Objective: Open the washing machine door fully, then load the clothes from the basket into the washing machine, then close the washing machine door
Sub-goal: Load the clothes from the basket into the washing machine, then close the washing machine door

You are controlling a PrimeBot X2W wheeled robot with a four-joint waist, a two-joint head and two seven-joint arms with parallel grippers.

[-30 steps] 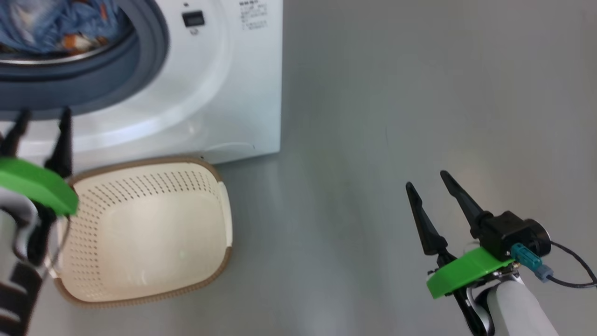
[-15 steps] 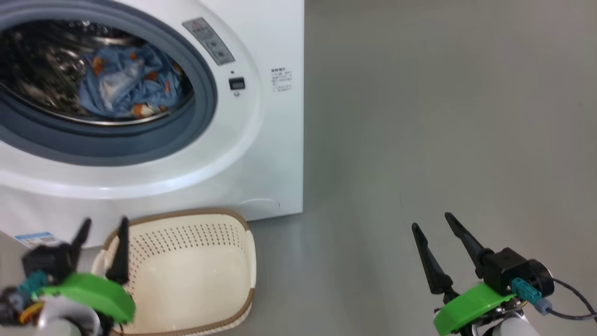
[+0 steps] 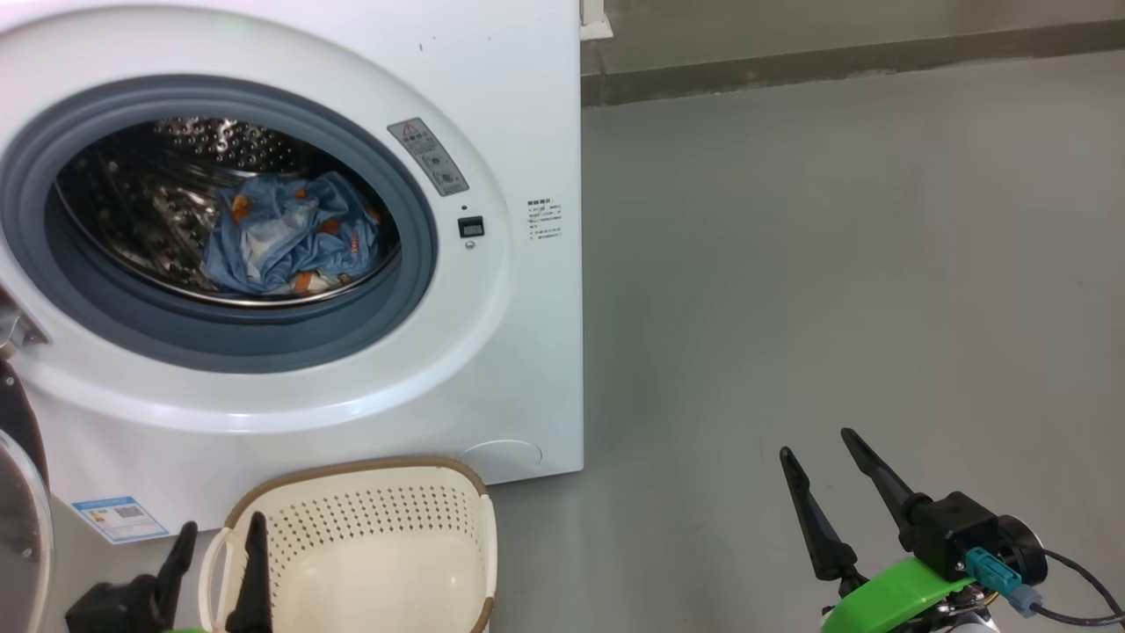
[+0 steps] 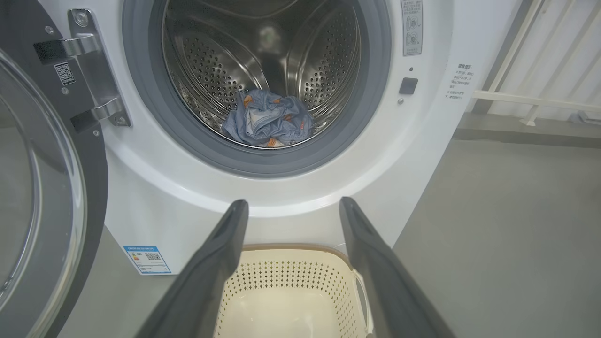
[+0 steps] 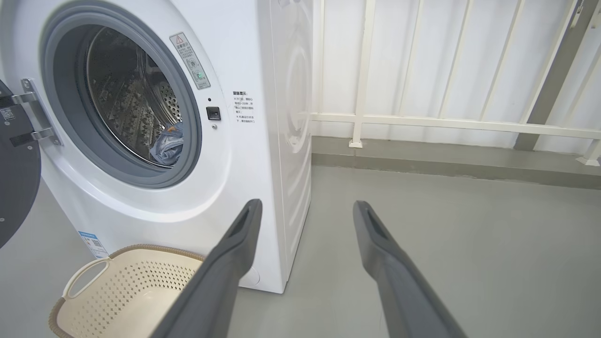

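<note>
Two empty claws spread wide, left claw (image 4: 292, 202) and right claw (image 5: 307, 203); blue clothes (image 4: 267, 117) inside white washing machine (image 3: 518, 105), cream perforated basket (image 3: 378, 519) bare, black-rimmed glass door (image 4: 37, 197) open, ready for closing.

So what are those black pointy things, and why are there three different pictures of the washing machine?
Those are the robot's fingers. It has two hands, each with two long fingers. One picture comes from a camera on its head: its left hand is at the bottom left, its right hand at the bottom right. The other two come from cameras on its wrists, looking out between the fingers. Both hands are open and hold nothing. On the grey floor stands a white washing machine, its round door standing open on the left. Blue clothes lie in the drum. The cream basket in front looks empty.
</note>
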